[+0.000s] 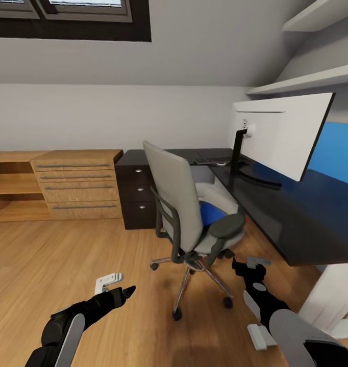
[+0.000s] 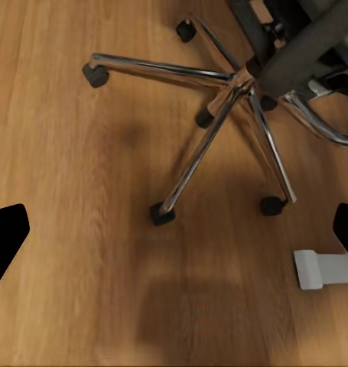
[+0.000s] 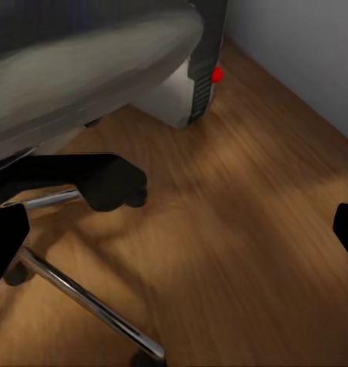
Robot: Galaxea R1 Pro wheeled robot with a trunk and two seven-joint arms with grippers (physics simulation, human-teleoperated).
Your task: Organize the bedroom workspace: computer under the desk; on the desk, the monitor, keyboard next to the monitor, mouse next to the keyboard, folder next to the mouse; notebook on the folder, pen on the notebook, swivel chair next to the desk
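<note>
Two grippers hang low over the wooden floor (image 1: 51,255) in the near field, and neither holds anything. My left gripper (image 1: 124,292) sits near left, pointed right toward the chair; in the left wrist view its dark fingertips (image 2: 7,233) stand at opposite edges of the frame, so the jaws are spread wide. My right gripper (image 1: 239,267) sits near right, just beside the chair's wheeled base; in the right wrist view its fingertips (image 3: 5,237) are likewise far apart, so it is also wide open. Next out is the swivel chair (image 1: 181,204), with its back turned toward my left side and its seat facing right toward the desk. Its chrome star base (image 2: 235,84) spreads over the floor ahead of the left gripper. On the seat, a patch of bright blue marks the folder (image 1: 210,213), mostly hidden by the backrest and near armrest (image 1: 226,227). That folder lies a short way up and slightly to the left of my right gripper, behind the armrest; the right arm is clearly the nearer one, and I judge an approach over the armrest from the desk side is required. The folder's long axis cannot be determined. Farther right, the desk (image 1: 296,214) carries the monitor (image 1: 281,135), with the keyboard (image 1: 212,160) on its far end.
</note>
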